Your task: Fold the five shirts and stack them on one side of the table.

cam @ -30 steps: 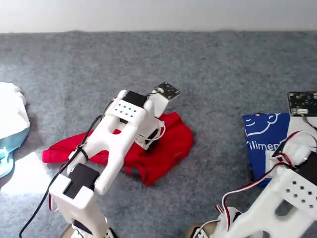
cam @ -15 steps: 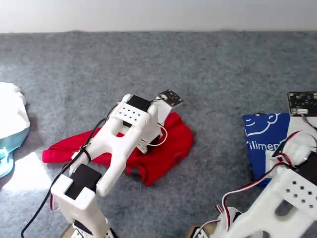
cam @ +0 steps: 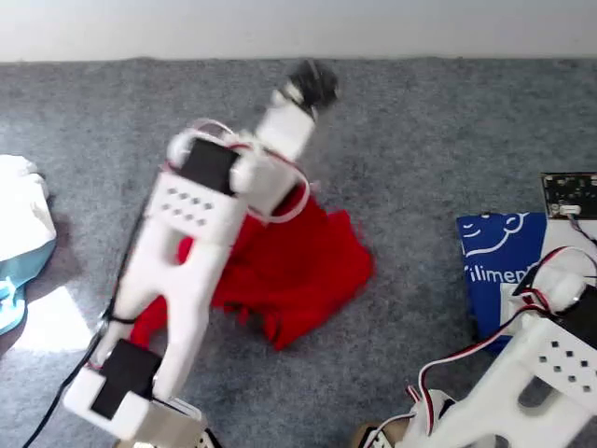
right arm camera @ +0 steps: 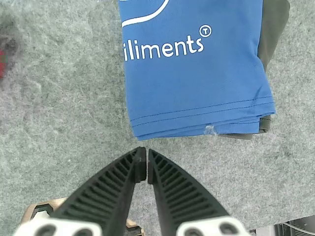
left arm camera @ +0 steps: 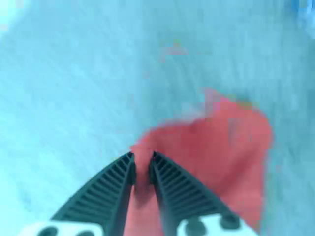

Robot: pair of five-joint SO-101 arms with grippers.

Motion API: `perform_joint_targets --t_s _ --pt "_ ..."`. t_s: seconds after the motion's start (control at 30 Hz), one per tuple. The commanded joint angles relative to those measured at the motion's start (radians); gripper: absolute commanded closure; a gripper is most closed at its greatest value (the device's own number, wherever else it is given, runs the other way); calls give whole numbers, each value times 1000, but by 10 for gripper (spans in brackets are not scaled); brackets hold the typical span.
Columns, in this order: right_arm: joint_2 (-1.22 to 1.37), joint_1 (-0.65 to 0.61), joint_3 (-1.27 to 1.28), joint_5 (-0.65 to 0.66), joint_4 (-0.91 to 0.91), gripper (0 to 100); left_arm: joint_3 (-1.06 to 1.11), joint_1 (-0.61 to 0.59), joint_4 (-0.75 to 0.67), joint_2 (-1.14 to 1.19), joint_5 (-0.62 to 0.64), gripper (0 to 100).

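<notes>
The left arm (cam: 187, 243) stretches from the near edge toward the far side of the grey desk (cam: 420, 140), its left jaws drawn narrow and pinching a fold of the red shirt (cam: 289, 271). In the left wrist view the two ribbed black tips stand almost together, with red cloth (left arm camera: 216, 147) caught between them and spreading away over the grey surface. From the high view the shirt rises to a peak beneath the arm's wrist, while the rest of it lies crumpled near the middle of the desk.

On the right side of the desk lies a folded blue shirt (cam: 494, 261) with white print. A darker folded garment (right arm camera: 275, 29) shows from under its edge in the right wrist view. The right arm (cam: 522, 373) stands at the near right corner. The right jaws are nearly closed and hold nothing, and they hang over bare desk just short of the blue shirt's (right arm camera: 192, 64) hem.

At the desk's far left edge, well apart from the red shirt, sits a white garment (cam: 19, 215) with a light blue one (cam: 9, 289) beside it.
</notes>
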Motion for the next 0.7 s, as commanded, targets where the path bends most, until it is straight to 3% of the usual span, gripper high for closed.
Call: perform_joint_targets --t_s 0.0,0.43,0.53,0.67 --pt "-18 -8 -5 -5 42 980 -232 -32 -74 -64 -9 987" --pt "-18 -8 87 -5 42 980 -708 -23 -269 -66 -8 987" --pt "-18 -8 87 -5 42 980 -768 34 -242 -74 -8 987" --pt "-18 -10 87 -5 42 980 -806 54 -81 -66 -54 987"
